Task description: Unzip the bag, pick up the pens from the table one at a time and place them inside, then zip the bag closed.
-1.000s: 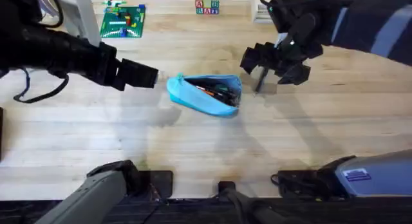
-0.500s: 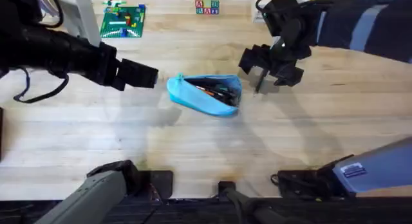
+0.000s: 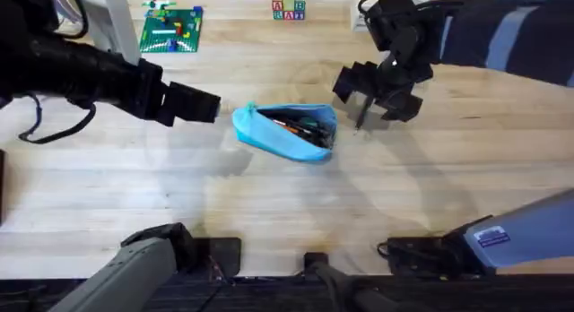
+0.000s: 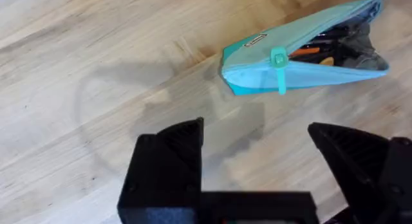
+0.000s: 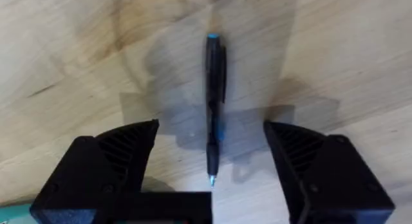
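Now the right gripper [image 5: 212, 179], jaws wide, hovers astride a pen [image 5: 214, 108] beside the unzipped bag [image 3: 287, 131]; next, descend and close, left gripper [image 4: 270, 166] idle, open.

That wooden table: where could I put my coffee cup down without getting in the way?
The broad bare stretch of light wooden tabletop nearer the arm bases, in front of the open light-blue fabric pouch, is free. It is crowded around the pouch: the left hand flanks it, and the right hand hangs open over a slim black pen.
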